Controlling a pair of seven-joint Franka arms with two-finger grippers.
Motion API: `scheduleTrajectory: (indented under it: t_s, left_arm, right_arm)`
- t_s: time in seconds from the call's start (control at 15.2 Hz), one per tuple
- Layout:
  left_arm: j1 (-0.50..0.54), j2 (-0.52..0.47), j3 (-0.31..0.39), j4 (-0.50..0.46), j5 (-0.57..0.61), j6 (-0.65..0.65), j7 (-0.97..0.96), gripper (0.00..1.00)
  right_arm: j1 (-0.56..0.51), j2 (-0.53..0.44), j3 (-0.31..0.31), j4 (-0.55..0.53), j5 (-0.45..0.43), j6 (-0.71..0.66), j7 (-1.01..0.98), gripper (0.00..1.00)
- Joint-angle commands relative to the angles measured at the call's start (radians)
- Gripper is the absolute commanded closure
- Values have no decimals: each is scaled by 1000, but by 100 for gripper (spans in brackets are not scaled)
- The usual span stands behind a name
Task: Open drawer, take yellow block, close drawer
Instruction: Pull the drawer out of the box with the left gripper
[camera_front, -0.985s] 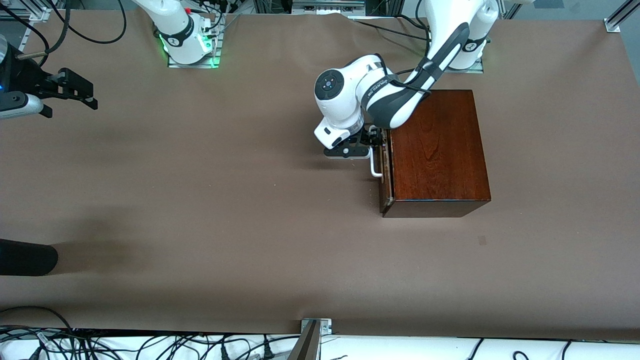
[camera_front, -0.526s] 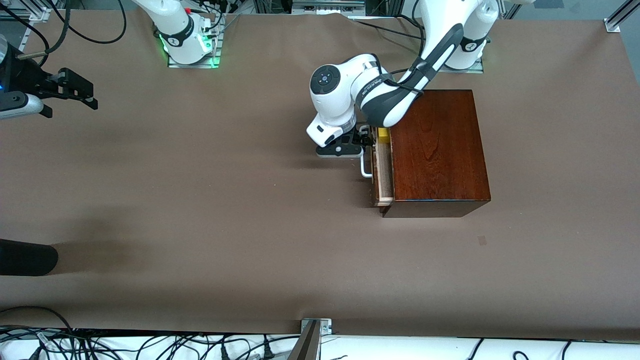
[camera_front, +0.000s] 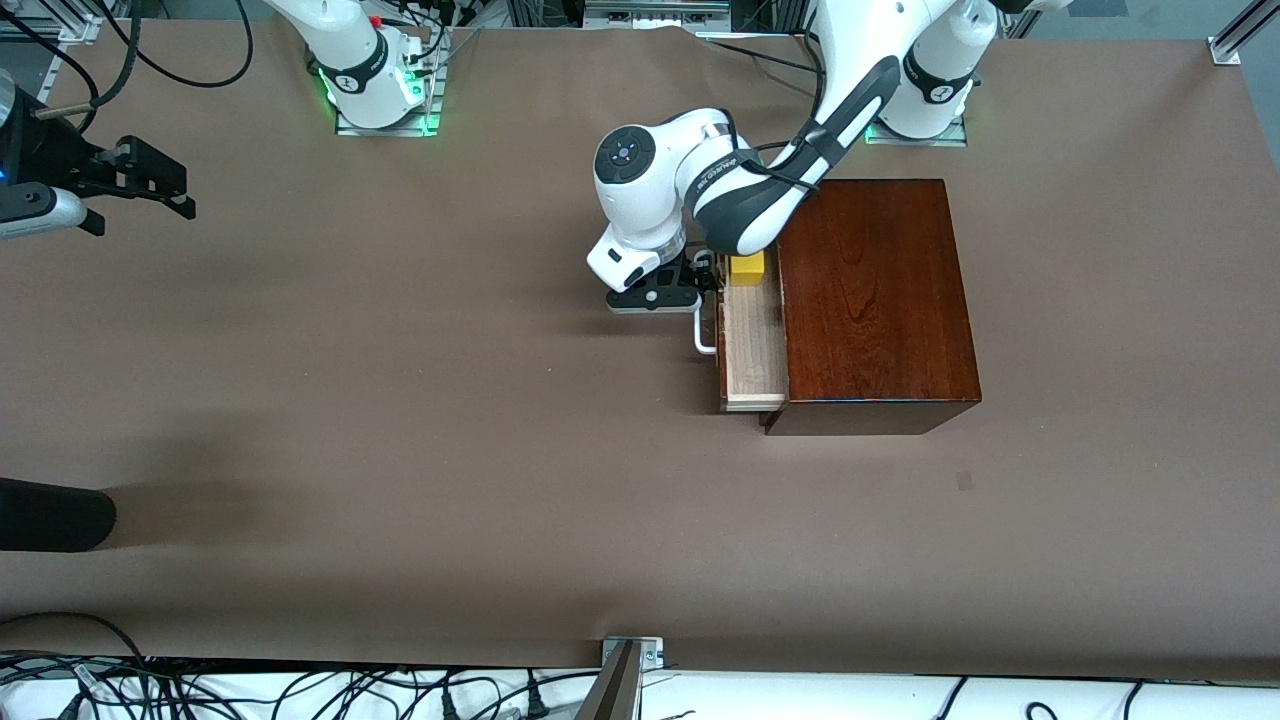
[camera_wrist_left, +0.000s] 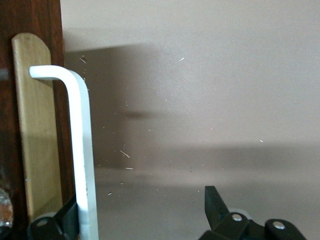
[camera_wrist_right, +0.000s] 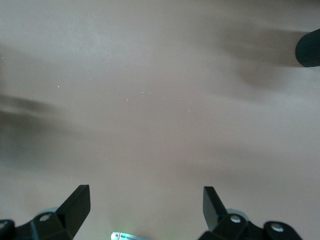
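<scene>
The dark reddish-brown wooden box (camera_front: 875, 300) stands near the left arm's base. Its drawer (camera_front: 752, 350) is partly pulled out toward the right arm's end and shows its pale interior. The yellow block (camera_front: 747, 268) lies in the drawer's corner farthest from the front camera. My left gripper (camera_front: 700, 285) is open at the white handle (camera_front: 703, 335). In the left wrist view the handle (camera_wrist_left: 82, 150) runs against one finger, between it and the drawer front (camera_wrist_left: 35, 125), with the left gripper (camera_wrist_left: 141, 212) otherwise empty. My right gripper (camera_front: 150, 185) waits open and empty at the right arm's end (camera_wrist_right: 145, 205).
A dark cylindrical object (camera_front: 50, 515) lies at the right arm's end of the table, nearer the front camera, and shows in the right wrist view (camera_wrist_right: 309, 49). A metal bracket (camera_front: 630, 655) sits at the table's near edge. Cables run along both table edges.
The drawer has slid out toward the right arm's end with the left gripper at its handle. The yellow block and the pale interior have come into view. The right arm has not moved.
</scene>
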Motion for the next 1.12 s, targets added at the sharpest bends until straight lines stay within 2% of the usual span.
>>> scheduleTrajectory:
  t_s: [0.0,0.26,0.46,0.79,1.05]
  left_arm:
    - [-34,72,-5,95,15,45,-12,0]
    - [-34,61,-5,133,23,7,-9,0]
    - [-31,15,-10,141,23,-130,-6,0]
    - [-14,-141,-11,174,4,-325,6,0]
    - [44,-248,-14,211,-28,-486,183,0]
  right_arm:
    - [-7,0,3,13,15,-8,8,0]
    - [-9,2,3,13,15,-8,8,0]
    - [-9,2,3,13,15,-8,8,0]
    - [-9,2,-4,13,15,-5,8,0]
    - [-7,12,-2,13,14,15,-6,0]
